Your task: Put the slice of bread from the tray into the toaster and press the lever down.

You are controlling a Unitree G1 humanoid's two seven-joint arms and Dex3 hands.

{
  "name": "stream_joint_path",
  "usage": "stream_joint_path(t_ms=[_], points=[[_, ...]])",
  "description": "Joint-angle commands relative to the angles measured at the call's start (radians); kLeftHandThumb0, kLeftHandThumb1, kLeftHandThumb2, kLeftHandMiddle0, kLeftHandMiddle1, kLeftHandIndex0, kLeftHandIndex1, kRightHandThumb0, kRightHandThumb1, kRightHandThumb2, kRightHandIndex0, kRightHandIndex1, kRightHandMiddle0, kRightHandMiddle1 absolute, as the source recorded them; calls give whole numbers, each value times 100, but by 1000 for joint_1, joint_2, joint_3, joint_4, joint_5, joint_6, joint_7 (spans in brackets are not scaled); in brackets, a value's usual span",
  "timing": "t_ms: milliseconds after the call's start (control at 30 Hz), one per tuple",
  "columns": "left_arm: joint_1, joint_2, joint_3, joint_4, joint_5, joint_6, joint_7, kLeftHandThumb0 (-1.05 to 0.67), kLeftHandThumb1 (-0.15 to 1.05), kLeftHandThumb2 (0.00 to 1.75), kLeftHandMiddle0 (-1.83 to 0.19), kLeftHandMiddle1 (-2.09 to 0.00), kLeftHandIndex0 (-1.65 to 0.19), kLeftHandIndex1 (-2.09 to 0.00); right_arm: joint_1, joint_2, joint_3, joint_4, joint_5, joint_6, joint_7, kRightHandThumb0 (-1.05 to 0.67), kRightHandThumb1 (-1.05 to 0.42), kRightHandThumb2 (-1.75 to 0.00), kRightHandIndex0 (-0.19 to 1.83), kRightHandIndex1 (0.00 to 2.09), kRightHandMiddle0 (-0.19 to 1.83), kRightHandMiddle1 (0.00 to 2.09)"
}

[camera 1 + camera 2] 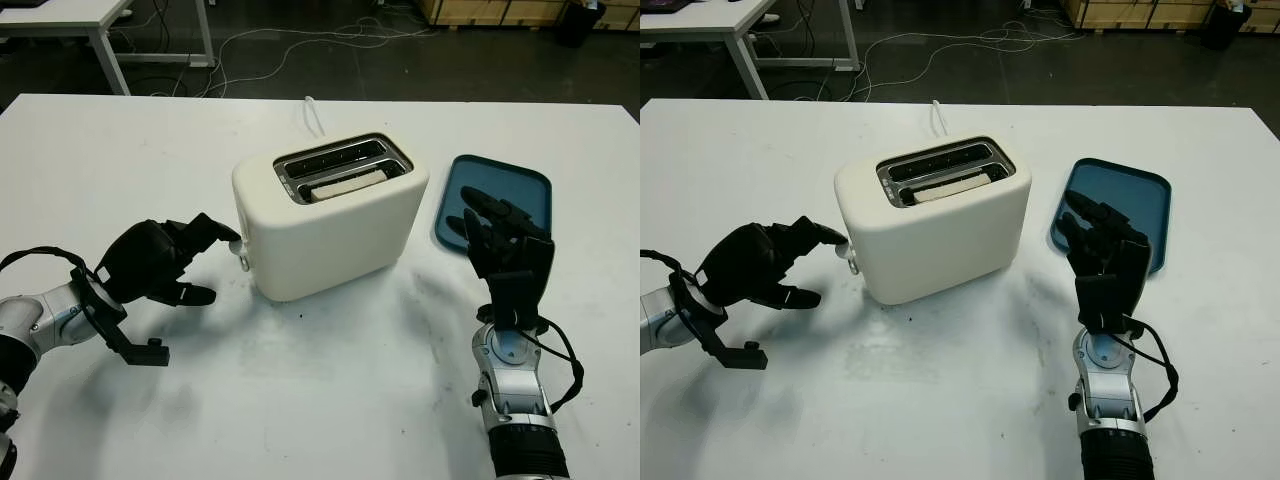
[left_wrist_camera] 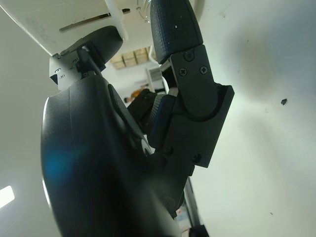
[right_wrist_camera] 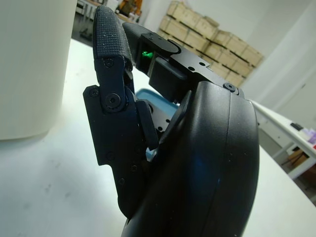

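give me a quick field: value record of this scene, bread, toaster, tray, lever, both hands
bread: slice sits in the toaster's near slot
toaster: cream two-slot toaster, mid-table
tray: blue tray beside the toaster, nothing seen on it
lever: white lever on the toaster's end face, low on it
left hand: left hand at the lever end, a fingertip on the toaster's end just above the lever
right hand: right hand open, raised at the tray's near edge

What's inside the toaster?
A slice of bread sits in the toaster's nearer slot; just its top edge shows, the rest is hidden. The farther slot looks empty.
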Motion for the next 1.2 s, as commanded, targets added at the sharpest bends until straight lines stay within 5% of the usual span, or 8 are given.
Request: stream_joint_path(t_ms=[0,233,300,400,533,733,1167], points=[[35,-13,-74,16,90,-28,-63,-89,92,71,-83,-175,0,-137,14,8,-1,-23,0,2,-9,-78,-92,-17,125,2,110,0],[74,-64,-119,82,59,-33,-86,-83,92,56,-70,-175,-1,-144,40,15,-2,-60,-15,10,-21,-77,-92,-17,123,1,107,0],[90,-89,-141,107,73,-26,-55,-83,92,48,-78,-173,-19,-125,46,14,-4,-68,-15,16,-21,-78,-92,-18,122,0,107,0],[70,-114,-183,141,107,-20,-14,-84,92,48,-76,-170,-26,-114,51,8,-7,-77,-16,18,-20,-78,-92,-18,121,0,106,0],[26,-112,-216,157,110,-34,-7,-86,92,40,-67,-164,-19,-124,48,4,-8,-67,-14,-1,-19,-77,-92,-18,121,0,107,1],[-1,-112,-255,170,102,-34,-6,-88,92,48,-60,-168,-6,-140,45,3,-9,-68,-17,6,-20,-77,-92,-18,121,0,106,0],[-32,-119,-314,213,93,-45,33,-87,92,53,-61,-169,-8,-140,38,5,-8,-67,-18,14,-20,-76,-92,-18,121,0,105,0]])
